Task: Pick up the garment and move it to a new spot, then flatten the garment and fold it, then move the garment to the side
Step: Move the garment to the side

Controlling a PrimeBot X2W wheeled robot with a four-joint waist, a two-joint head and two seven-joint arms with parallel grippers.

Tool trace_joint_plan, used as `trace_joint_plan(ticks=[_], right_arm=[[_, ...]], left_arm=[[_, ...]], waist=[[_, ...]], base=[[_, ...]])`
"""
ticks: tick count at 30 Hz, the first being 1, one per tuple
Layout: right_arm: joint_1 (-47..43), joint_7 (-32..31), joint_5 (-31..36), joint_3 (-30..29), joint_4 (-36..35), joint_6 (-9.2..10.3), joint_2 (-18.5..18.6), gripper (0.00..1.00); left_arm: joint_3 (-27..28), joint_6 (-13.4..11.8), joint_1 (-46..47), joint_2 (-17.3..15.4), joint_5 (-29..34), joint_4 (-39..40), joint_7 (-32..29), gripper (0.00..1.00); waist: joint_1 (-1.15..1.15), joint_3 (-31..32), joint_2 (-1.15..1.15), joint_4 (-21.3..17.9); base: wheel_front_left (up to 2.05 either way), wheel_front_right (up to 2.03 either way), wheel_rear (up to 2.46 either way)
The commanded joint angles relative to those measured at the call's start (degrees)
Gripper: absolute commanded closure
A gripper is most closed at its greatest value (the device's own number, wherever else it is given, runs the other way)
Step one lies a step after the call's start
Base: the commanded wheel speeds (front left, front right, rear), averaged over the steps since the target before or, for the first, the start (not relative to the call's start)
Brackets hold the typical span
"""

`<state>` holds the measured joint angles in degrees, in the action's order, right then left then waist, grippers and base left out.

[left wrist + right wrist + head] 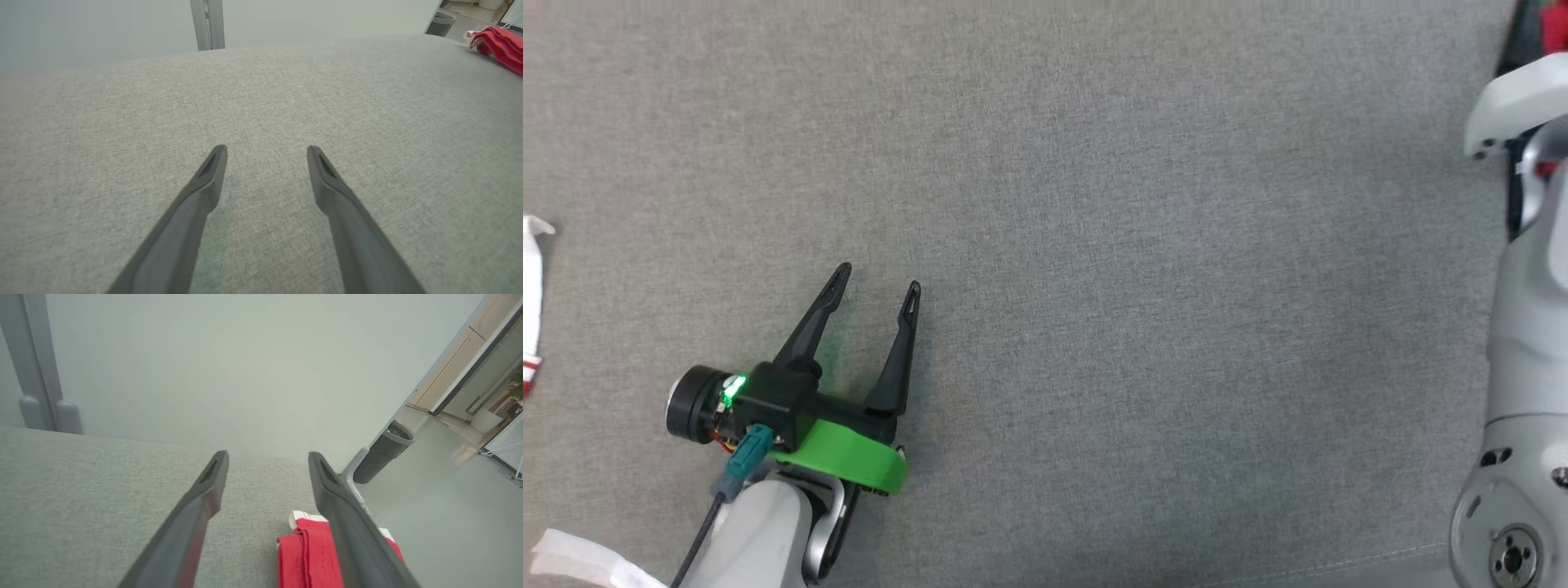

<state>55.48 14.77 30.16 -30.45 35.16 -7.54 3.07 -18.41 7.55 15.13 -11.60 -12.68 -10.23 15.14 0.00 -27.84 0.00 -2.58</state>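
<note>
The red garment (304,555), trimmed in white, lies folded in layers on the grey fabric surface (1143,269) at its right edge, close to the far right corner. The right gripper (267,454) hangs over it with its two dark fingers spread wide and nothing between them; one finger crosses in front of the cloth, and whether it touches the cloth cannot be told. The pale right arm (1527,367) runs along the right edge in the head view. The left gripper (880,278) sits over bare fabric near the front left corner, well apart from the garment, fingers parted and empty. A white piece with a red stripe (531,302) lies at the left edge. Past the far right corner a dark bin (382,457) stands on the floor
</note>
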Motion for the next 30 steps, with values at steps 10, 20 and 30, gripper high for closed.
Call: trace_joint_plan(ticks=[10, 20, 30], right_arm=[[-14.23, 0.45, -25.11, 21.44, -1.77, 0.11, 0.02, 0.00], [-28.40, 0.48, -37.93, 27.76, 1.03, 0.11, 0.03, 0.00], [-38.03, 0.47, -42.31, 30.19, 0.55, 0.10, -0.02, 0.00]], left_arm=[[10.29, -0.14, -3.43, 4.14, 4.19, -6.29, -0.02, 0.00], [17.02, -0.56, -7.51, 6.62, 7.07, -10.78, -0.01, 0.00], [19.99, -0.67, -12.75, 8.04, 8.09, -12.36, -0.01, 0.00]], waist=[[0.00, 13.92, 0.00, 3.14], [0.00, 21.81, 0.00, 4.45], [0.00, 26.59, 0.00, 3.81]], base=[[0.00, 0.00, 0.00], [0.00, 0.00, 0.00], [0.00, 0.00, 0.00]])
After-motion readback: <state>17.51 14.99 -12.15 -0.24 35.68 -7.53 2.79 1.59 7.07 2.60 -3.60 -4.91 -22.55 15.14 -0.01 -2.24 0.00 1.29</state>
